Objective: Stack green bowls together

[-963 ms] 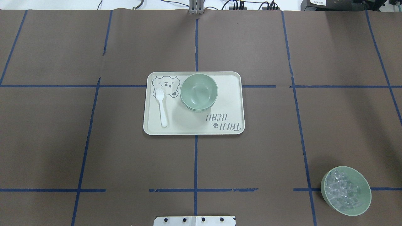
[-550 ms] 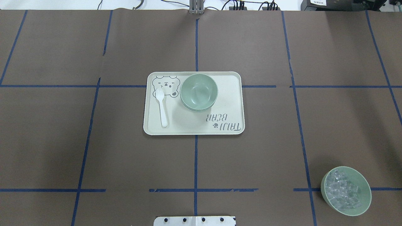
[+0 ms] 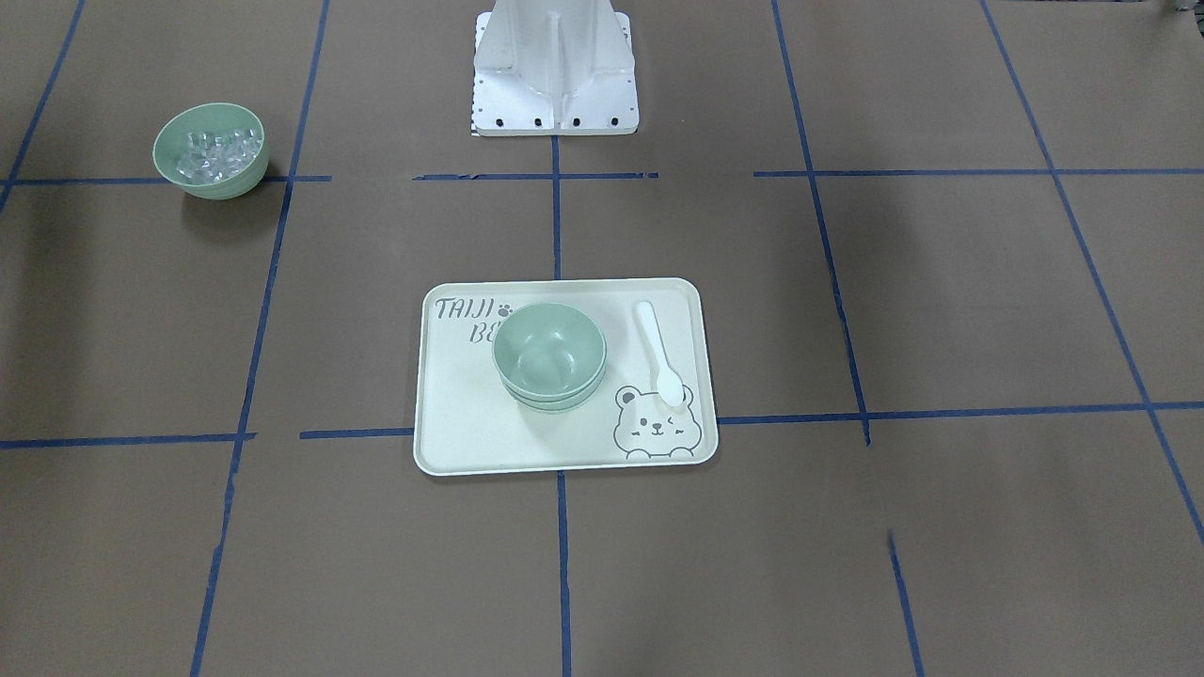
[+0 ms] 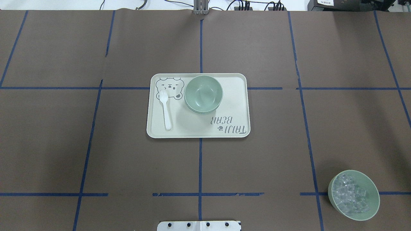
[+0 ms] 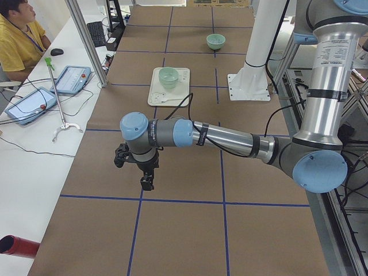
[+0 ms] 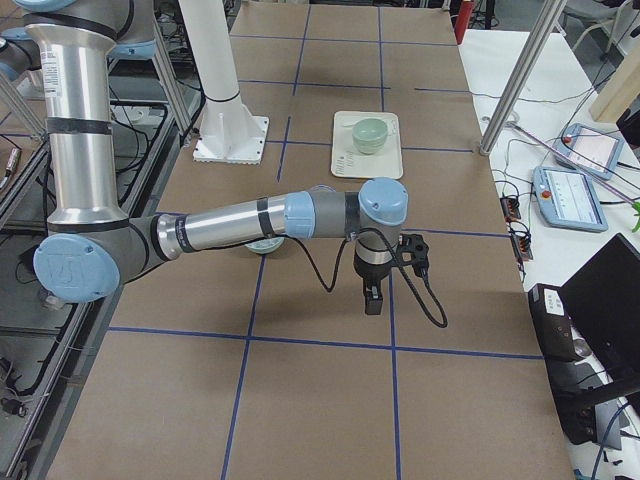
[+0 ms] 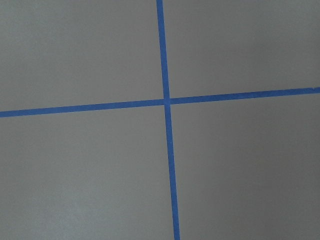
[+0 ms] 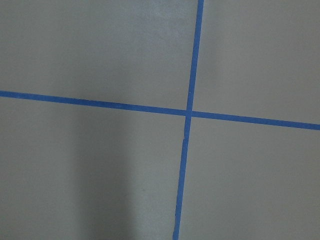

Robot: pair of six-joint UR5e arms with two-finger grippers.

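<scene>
The green bowls point(image 4: 203, 93) sit nested in one stack on the cream bear tray point(image 4: 232, 99), right of a white spoon point(image 4: 166, 109). The stack also shows in the front view point(image 3: 549, 355) and in both side views point(image 5: 168, 76) point(image 6: 368, 134). My left gripper point(image 5: 148, 183) hangs over bare table far out to the left, away from the tray. My right gripper point(image 6: 372, 300) hangs over bare table far out to the right. Both show only in the side views, so I cannot tell if they are open or shut. Both wrist views show only brown cover and blue tape.
A like green bowl with clear ice-like cubes point(image 4: 353, 194) stands near the robot's right front, also in the front view point(image 3: 210, 149). The robot base plate point(image 3: 555, 85) is at the table's near edge. An operator point(image 5: 17, 34) sits beside the table.
</scene>
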